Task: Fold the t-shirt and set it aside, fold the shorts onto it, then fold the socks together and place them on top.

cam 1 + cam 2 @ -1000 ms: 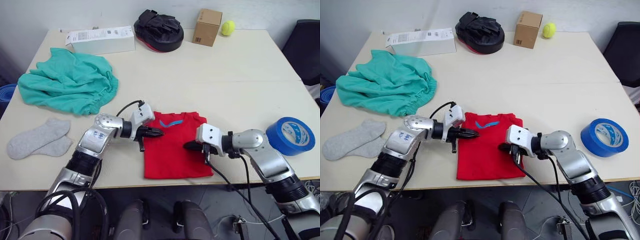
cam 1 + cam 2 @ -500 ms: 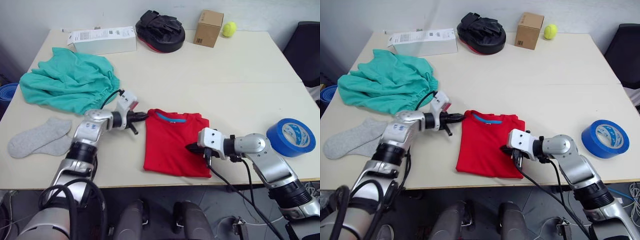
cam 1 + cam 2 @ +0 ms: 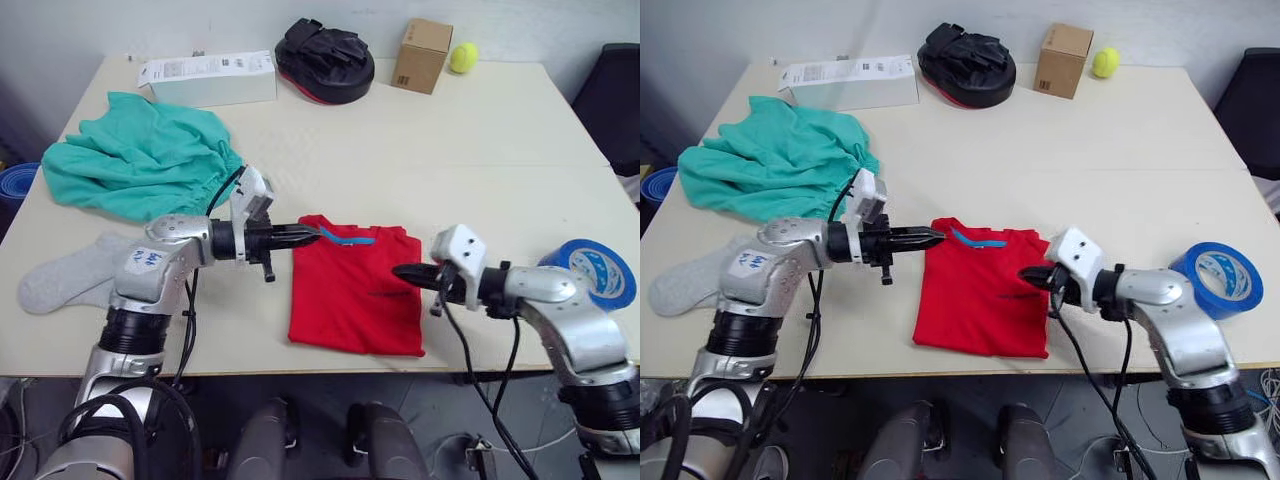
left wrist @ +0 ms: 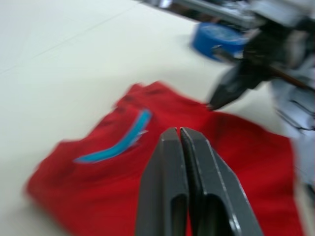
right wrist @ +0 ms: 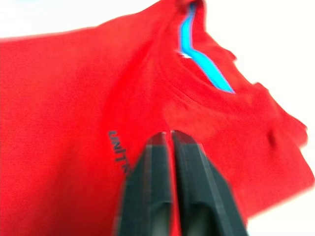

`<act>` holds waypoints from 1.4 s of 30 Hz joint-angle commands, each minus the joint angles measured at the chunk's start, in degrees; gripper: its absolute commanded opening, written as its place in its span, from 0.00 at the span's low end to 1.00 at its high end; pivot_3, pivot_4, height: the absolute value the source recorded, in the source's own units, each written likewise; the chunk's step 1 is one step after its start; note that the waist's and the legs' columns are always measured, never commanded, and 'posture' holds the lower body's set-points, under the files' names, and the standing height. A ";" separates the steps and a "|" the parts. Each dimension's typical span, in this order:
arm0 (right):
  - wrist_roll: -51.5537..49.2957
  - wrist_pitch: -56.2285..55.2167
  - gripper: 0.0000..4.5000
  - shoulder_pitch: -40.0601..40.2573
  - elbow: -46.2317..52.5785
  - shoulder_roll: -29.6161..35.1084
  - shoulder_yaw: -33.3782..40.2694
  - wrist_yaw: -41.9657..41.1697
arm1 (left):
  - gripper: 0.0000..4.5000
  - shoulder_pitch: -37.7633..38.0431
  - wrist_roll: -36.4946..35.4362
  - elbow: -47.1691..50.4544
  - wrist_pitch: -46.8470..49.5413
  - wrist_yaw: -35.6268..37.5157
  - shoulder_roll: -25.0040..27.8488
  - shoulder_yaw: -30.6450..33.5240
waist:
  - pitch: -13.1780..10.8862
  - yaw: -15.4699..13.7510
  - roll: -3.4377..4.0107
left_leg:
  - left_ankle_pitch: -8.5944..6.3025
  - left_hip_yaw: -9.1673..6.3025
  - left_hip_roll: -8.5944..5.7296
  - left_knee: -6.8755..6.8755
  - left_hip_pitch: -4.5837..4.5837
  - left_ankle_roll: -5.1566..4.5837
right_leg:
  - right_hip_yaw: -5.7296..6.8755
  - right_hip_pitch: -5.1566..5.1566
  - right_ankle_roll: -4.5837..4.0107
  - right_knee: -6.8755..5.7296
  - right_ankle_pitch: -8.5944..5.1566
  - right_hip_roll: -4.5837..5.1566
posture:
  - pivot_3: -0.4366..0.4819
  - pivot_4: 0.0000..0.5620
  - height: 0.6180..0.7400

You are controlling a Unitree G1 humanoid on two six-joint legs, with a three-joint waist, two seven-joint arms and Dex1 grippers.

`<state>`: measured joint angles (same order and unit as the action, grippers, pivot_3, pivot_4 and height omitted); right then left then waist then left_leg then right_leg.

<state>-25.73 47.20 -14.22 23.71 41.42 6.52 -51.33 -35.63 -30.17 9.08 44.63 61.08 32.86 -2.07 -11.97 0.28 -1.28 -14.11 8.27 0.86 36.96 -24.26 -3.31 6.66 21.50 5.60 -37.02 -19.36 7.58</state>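
Observation:
The red t-shirt lies folded into a narrow rectangle near the table's front edge, blue neck band facing away from me. My left gripper is shut and empty, its tips at the shirt's far left corner by the collar. Also shut with nothing in it, my right gripper points at the shirt's right edge, just above the cloth. The teal shorts sit crumpled at the far left. The grey socks lie overlapping at the front left, partly behind my left arm.
A blue tape roll sits at the right front, close to my right forearm. Along the back edge stand a white box, a black padded mitt, a cardboard box and a tennis ball.
My left gripper has risen at the shirt's collar corner. My right gripper has drawn back from over the shirt to its right edge. The shirt lies where it was.

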 commanded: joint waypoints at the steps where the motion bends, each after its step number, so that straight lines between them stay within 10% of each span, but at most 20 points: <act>1: -8.69 12.74 0.35 1.33 5.28 1.77 7.91 2.73 | 0.34 1.17 -4.14 6.04 1.27 2.99 3.28 1.48 | 0.00 -0.05 0.00 | 0.00 0.00 0.00 0.01 0.00 0.00 | 0.00 -0.01 0.00 0.00 0.00 0.00 | 0.48 0.27 1.00; 10: -18.05 34.26 1.00 2.93 2.95 -0.52 13.78 10.01 | 0.99 2.51 -2.83 5.83 -2.02 2.83 6.18 -0.23 | 0.00 -0.25 0.02 | -0.19 0.02 -0.01 -0.03 -0.04 0.24 | -0.09 -0.01 -0.04 0.18 -0.01 0.03 | 0.48 0.27 1.00; 32: -20.77 45.30 1.00 -12.49 -18.48 -18.19 6.68 20.11 | 1.00 1.38 -0.89 6.14 -3.71 1.74 7.67 -0.77 | 0.09 1.91 -0.09 | 0.07 0.11 0.04 -0.60 0.21 0.20 | -0.13 0.08 -0.07 0.12 0.00 -0.15 | 0.48 0.27 1.00; 42: -18.08 43.19 0.35 -13.81 -20.91 -18.14 5.88 20.40 | 1.00 1.62 -0.99 6.53 -3.95 0.78 7.81 -0.97 | 0.10 1.87 -0.11 | 0.09 0.13 0.04 -0.73 0.20 0.22 | -0.14 0.13 -0.07 0.18 -0.01 -0.15 | 0.48 0.27 1.00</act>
<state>-44.16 89.78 -29.61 3.60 23.21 15.33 -31.22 -33.37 -30.99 13.55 41.69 61.99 40.36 -3.40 -11.87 2.15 -1.39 -14.03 8.40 0.89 36.21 -24.07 -3.09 6.52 21.64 5.53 -36.83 -19.37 7.43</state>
